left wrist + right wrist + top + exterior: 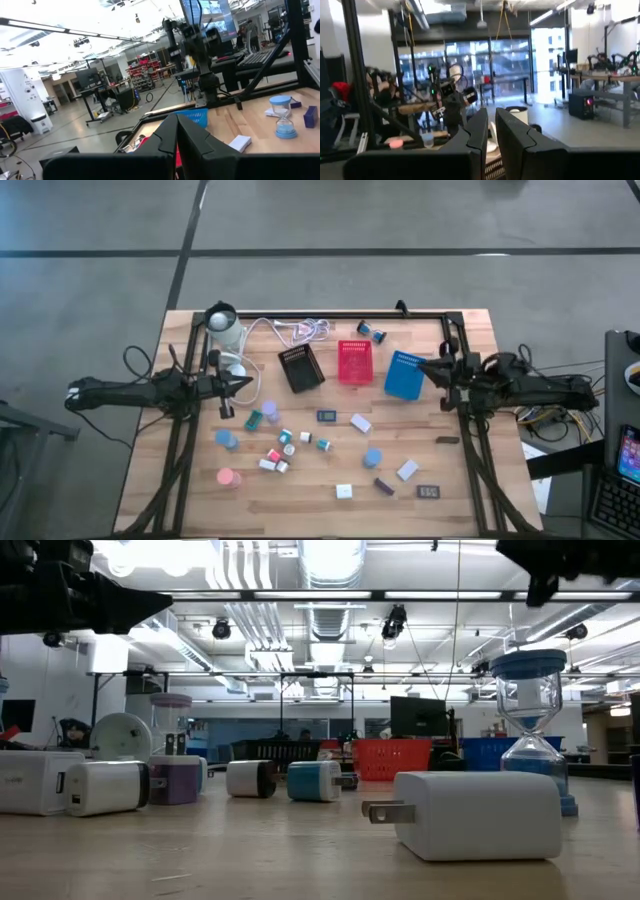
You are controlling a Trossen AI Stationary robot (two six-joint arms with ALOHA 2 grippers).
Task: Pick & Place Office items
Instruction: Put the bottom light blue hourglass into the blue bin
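- Wooden table (450,490), carrying everything; three mesh trays in a row along its far half: black tray (300,367), red tray (354,361), blue tray (403,375).
- Left gripper (244,384) raised at the left edge, pressed together, holding nothing; nearest pieces just in front of its tip and toward the near side.
- Right gripper (424,367) raised beside the blue tray, likewise pressed together and empty; scattered pieces well apart from it, toward the table's middle.
- Office items (300,450) strewn loose across the middle and near half, none in a tray.
- Blue sand timer (529,730): probably glass, fragile, top-heavy; best taken by an end cap.
- White charger block (478,812): light, rigid, smooth-sided, likely slippery; best pinched across the flat faces, clear of the prongs.
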